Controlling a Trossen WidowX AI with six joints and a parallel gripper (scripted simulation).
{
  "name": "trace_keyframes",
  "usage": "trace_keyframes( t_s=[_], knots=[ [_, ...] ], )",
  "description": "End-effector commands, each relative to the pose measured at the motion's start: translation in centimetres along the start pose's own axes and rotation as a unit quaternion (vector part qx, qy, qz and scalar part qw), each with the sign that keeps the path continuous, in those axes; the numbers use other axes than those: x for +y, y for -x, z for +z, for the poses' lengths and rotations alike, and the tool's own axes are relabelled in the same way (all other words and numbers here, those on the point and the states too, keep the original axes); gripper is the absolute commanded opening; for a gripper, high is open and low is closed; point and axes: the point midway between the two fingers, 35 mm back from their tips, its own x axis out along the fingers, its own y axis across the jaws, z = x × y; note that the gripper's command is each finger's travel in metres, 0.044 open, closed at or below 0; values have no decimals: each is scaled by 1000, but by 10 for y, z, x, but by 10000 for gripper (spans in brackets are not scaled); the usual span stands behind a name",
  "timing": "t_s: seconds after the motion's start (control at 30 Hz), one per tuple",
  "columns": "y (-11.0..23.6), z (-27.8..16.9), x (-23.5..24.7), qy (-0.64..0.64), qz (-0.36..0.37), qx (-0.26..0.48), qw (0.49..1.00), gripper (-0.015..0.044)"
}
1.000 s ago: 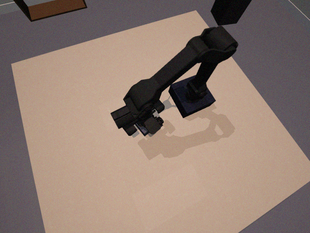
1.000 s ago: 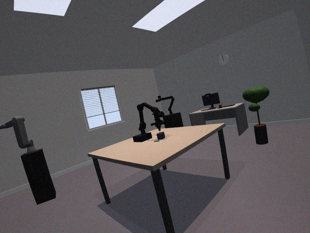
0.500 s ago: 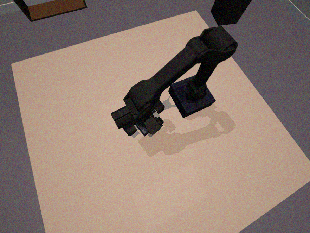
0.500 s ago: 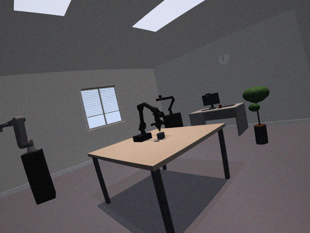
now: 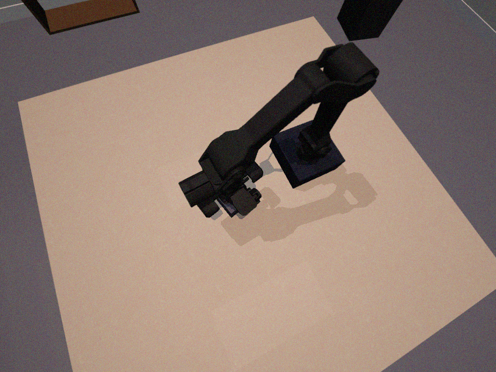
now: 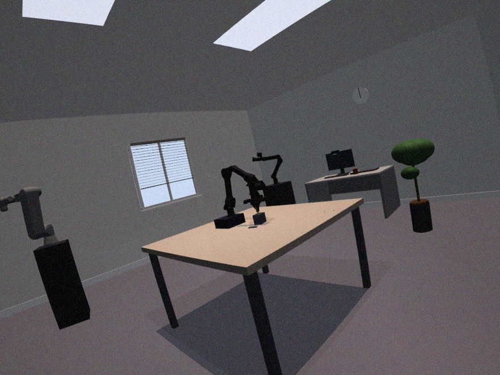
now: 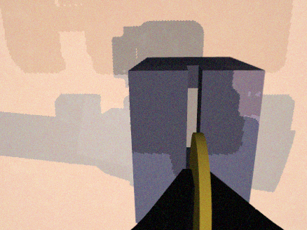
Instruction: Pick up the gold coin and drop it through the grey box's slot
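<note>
My gripper (image 7: 194,179) (image 6: 257,209) is shut on the gold coin (image 7: 202,195), which stands on edge between the black fingertips. The coin is over the grey box (image 7: 158,111) (image 6: 259,218) in the wrist view. Its plane runs roughly along the slot (image 7: 191,116), and its far end overlaps the slot's right side in that view. The exact height above the lid is hard to tell. The dark holder (image 6: 252,227) lies on the table beside the box. In the top view the arm hides the coin, the fingertips and most of the box.
The arm's dark base block (image 5: 308,160) (image 6: 229,221) stands on the table (image 5: 120,260) (image 6: 225,246) near the box. Arm shadows fall on the table and across the lid. Other arms on pedestals, a desk and a plant stand away from the table.
</note>
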Motion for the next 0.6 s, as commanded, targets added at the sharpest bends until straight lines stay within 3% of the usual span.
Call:
trace_keyframes(
  t_s=[0.0,0.3,0.5,0.57],
  knots=[
    [-3,0,0,-2,0,0,1000,0],
    [-8,0,0,0,0,0,1000,0],
    [-6,0,0,0,0,0,1000,157],
    [-6,0,0,0,0,0,1000,161]
  ],
)
